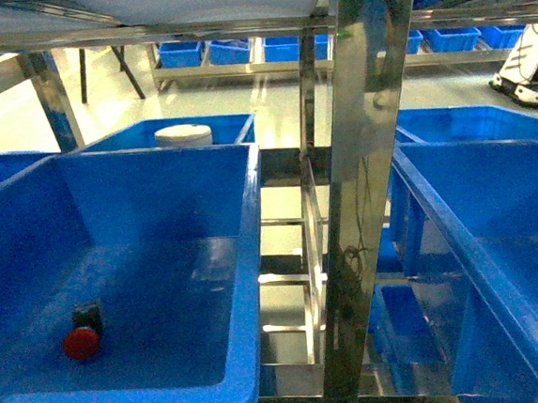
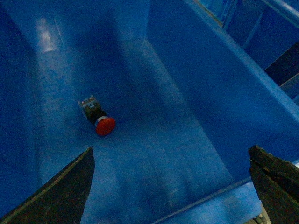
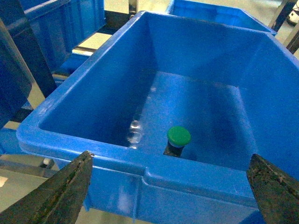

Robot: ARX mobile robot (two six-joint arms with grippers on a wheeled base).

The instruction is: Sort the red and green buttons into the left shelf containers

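A red button with a dark base lies on its side on the floor of the large blue container on the left shelf. The left wrist view looks down into that container, with the red button lying ahead. My left gripper hangs open and empty over the near rim. In the right wrist view a green button stands upright in another blue bin. My right gripper is open and empty, just outside its near wall. Neither gripper shows in the head view.
A second blue bin behind the left container holds a white round lidded tub. A shiny metal shelf post stands in the middle. Another large blue bin fills the right side. More blue bins line a far rack.
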